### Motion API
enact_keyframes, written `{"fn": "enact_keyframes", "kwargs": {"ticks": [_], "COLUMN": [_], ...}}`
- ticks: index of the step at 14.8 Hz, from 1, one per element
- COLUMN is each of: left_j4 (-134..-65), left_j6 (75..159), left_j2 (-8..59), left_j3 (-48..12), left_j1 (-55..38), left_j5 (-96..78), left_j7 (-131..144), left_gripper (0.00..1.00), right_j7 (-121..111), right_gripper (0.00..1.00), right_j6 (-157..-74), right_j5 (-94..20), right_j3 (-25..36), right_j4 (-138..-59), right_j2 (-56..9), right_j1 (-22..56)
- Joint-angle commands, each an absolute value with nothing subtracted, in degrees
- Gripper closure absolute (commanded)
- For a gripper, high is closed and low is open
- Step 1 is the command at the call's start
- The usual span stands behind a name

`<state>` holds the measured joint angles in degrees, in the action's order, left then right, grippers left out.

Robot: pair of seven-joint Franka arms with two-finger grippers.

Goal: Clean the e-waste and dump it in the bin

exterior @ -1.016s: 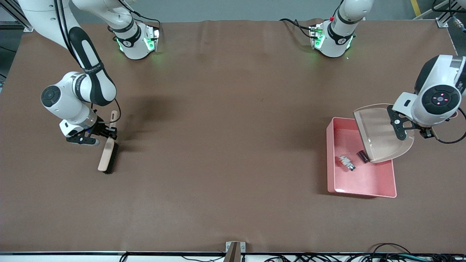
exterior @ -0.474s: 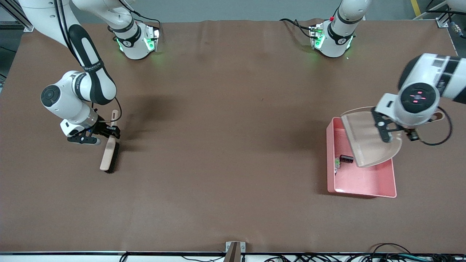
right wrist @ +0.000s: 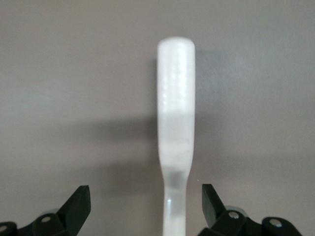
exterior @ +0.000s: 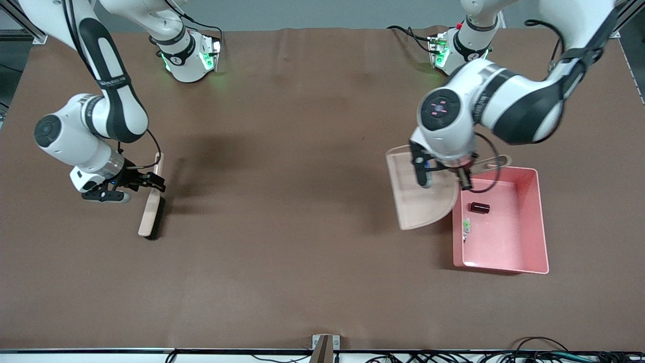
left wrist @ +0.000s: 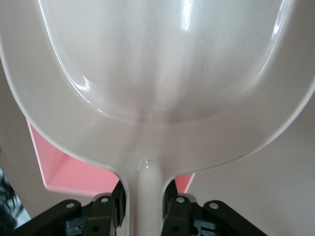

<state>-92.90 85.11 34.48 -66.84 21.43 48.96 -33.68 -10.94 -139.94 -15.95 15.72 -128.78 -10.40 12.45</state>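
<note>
Both pieces of e-waste lie in the pink bin [exterior: 541, 217]: a dark cylinder [exterior: 479, 207] and a small white-green piece [exterior: 466, 225] against the wall toward the right arm's end. My left gripper [exterior: 441, 177] is shut on the handle of the beige dustpan [exterior: 421, 201], which hangs over the table just beside the bin. In the left wrist view the gripper [left wrist: 143, 209] clamps the handle, the empty dustpan [left wrist: 162, 64] fills the view and a corner of the bin [left wrist: 69, 172] shows under it. My right gripper [exterior: 146, 185] [right wrist: 145, 196] stands open above the brush's handle [right wrist: 175, 123].
The brush [exterior: 150, 212] lies on the brown table [exterior: 302, 227] near the right arm's end, bristles to one side. Both arm bases stand along the table's edge farthest from the front camera. A small bracket [exterior: 325, 345] sits at the nearest edge.
The left arm swung the dustpan from over the bin to the table beside it. The two e-waste pieces slid and settled in the bin. The right gripper opened and let go of the brush.
</note>
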Motion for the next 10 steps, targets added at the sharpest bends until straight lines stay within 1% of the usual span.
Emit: {"fn": "enact_keyframes", "kwargs": {"ticks": [1, 2, 3, 4, 8, 10], "left_j4": [-89.0, -90.6, -91.9, -92.7, -97.0, -97.4], "left_j6": [93.9, 100.5, 106.8, 110.2, 118.9, 119.4], "left_j2": [39.6, 40.9, 42.1, 42.4, 43.0, 43.7], "left_j3": [-62.0, -61.5, -59.5, -57.9, -55.5, -54.7], "left_j1": [15.9, 16.1, 15.6, 15.4, 14.6, 13.7], "left_j5": [48.8, 49.2, 50.5, 51.2, 52.1, 52.8], "left_j7": [-34.3, -36.6, -39.3, -39.7, -37.4, -36.7], "left_gripper": [1.0, 1.0, 1.0, 1.0, 1.0, 1.0], "right_j7": [-12.3, -12.0, -11.9, -11.9, -11.3, -10.6], "right_gripper": [0.0, 0.0, 0.0, 0.0, 0.0, 0.0], "right_j6": [-131.7, -128.4, -124.8, -121.8, -108.7, -103.5], "right_j5": [-15.2, -13.6, -12.1, -11.4, -10.5, -8.7], "right_j3": [16.2, 16.4, 16.7, 16.7, 16.9, 17.0], "right_j4": [-124.1, -121.8, -119.1, -116.5, -106.2, -102.3], "right_j2": [-7.0, -6.3, -5.7, -5.3, -4.6, -4.0], "right_j1": [11.5, 11.3, 10.6, 10.1, 9.0, 9.0]}}
